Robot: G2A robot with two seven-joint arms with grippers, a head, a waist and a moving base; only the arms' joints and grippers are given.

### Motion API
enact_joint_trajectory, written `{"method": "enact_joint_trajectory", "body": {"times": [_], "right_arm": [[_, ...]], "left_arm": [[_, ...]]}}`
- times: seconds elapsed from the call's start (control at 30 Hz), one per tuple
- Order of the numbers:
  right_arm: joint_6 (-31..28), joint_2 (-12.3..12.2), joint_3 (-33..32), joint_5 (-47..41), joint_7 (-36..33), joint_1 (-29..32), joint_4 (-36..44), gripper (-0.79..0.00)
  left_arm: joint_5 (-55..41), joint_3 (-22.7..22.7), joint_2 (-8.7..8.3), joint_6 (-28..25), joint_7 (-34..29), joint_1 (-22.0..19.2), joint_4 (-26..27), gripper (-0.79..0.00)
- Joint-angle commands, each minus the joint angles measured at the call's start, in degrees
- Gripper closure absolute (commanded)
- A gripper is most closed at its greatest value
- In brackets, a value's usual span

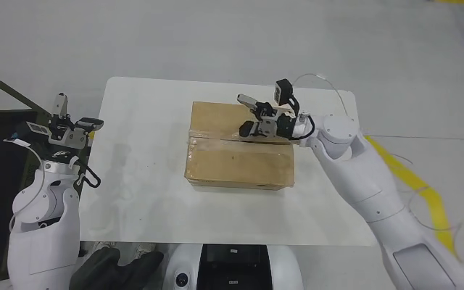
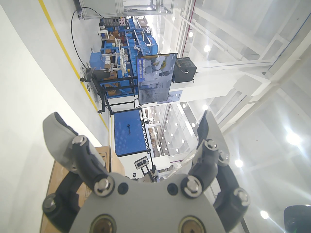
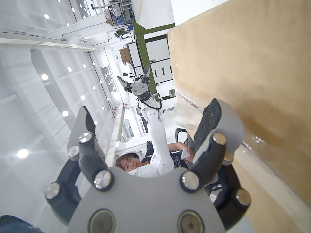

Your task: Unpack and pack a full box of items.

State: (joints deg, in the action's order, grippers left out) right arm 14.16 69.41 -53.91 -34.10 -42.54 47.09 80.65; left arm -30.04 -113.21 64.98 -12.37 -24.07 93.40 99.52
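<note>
Taped cardboard box (image 1: 241, 154) sits mid-table
From the top I see it brown and closed, with clear tape along the seam of its lid, and my right gripper (image 1: 250, 116) spread wide and empty over its far side. In the left wrist view, my left gripper (image 2: 131, 122) gapes open and holds nothing. In the right wrist view, the tape looks glossy and wrinkled

- White counter (image 1: 138, 188) with rounded corners, standing on a pale grey floor (image 1: 217, 36).
- One brown cardboard box (image 1: 239, 163) sits directly on it, about mid-counter, its long side running across.
- Flaps are down, with clear tape (image 1: 217, 139) running along the top seam.
- The box stands well in from every counter edge.
</note>
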Motion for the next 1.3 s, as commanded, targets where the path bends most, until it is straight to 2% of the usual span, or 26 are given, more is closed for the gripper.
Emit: {"method": "enact_joint_trajectory", "body": {"times": [0.0,0.2,0.4,0.67,0.83,1.03,1.27], "right_arm": [[-0.4,-0.4,-1.0,1.6,0.1,0.8,1.4,-0.785],[-1.4,-1.4,-3.5,5.5,-0.5,4.0,6.9,-0.785],[-2.4,-1.3,-2.3,7.9,-1.7,4.3,10.9,-0.785],[-2.1,0.7,3.2,8.5,-1.0,-1.0,7.6,-0.785],[-0.2,1.5,4.1,8.5,1.9,-2.6,4.9,-0.785],[1.5,1.0,1.7,8.5,3.0,-0.4,5.4,-0.785],[3.7,-0.3,-2.4,10.1,3.5,4.8,9.9,-0.785]], "left_arm": [[0.0,0.0,0.0,0.0,0.0,0.0,0.0,-0.785],[0.0,0.0,0.0,0.0,0.0,0.0,0.0,-0.785],[0.0,0.0,0.0,0.0,0.0,0.0,0.0,-0.785],[0.0,0.0,0.0,0.0,0.0,0.0,0.0,-0.785],[0.0,0.0,0.0,0.0,0.0,0.0,0.0,-0.785],[0.0,0.0,0.0,0.0,0.0,0.0,0.0,-0.785],[0.0,0.0,0.0,0.0,0.0,0.0,0.0,-0.785]]}}
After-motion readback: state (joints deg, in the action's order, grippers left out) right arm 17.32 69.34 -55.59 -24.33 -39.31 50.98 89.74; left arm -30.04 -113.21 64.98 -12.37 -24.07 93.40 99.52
